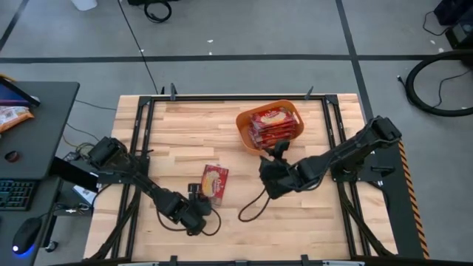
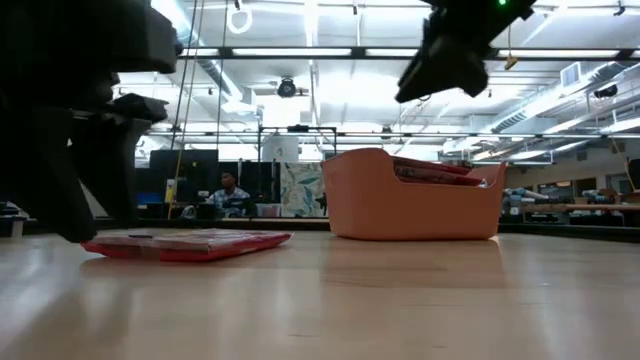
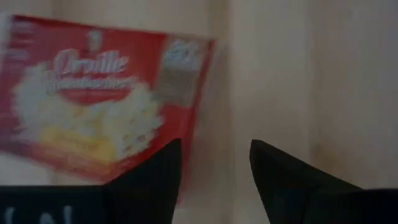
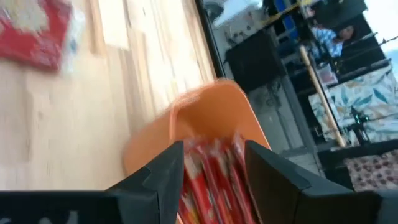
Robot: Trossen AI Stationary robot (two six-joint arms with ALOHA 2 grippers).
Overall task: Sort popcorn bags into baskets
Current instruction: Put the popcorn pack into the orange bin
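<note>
One red popcorn bag [image 1: 215, 181] lies flat on the wooden table near the middle; it also shows in the low view [image 2: 185, 243] and the left wrist view [image 3: 93, 99]. My left gripper [image 1: 195, 193] is open and low beside the bag's left edge; in its wrist view [image 3: 214, 168] one finger [image 3: 158, 171] overlaps the bag's corner and the other stands over bare wood. The orange tub [image 1: 244, 122] stands at the far right of centre with several red bags [image 1: 273, 125] stacked in it. My right gripper [image 1: 278, 151] is open and empty, raised just near of the tub [image 4: 211, 118]. My left gripper comes at the bag from above, pointing down, with one finger [image 3: 158, 171] over the bag's corner [image 3: 186, 134]. I cannot tell whether it touches the bag. The bag lies flat on the table.
A black cable [image 1: 255, 207] loops from each gripper. A dark frame [image 1: 140, 111] runs along the table's edges. A desk with a keyboard [image 1: 15, 193] stands off the left side. A person [image 2: 228, 190] sits in the room far behind.
</note>
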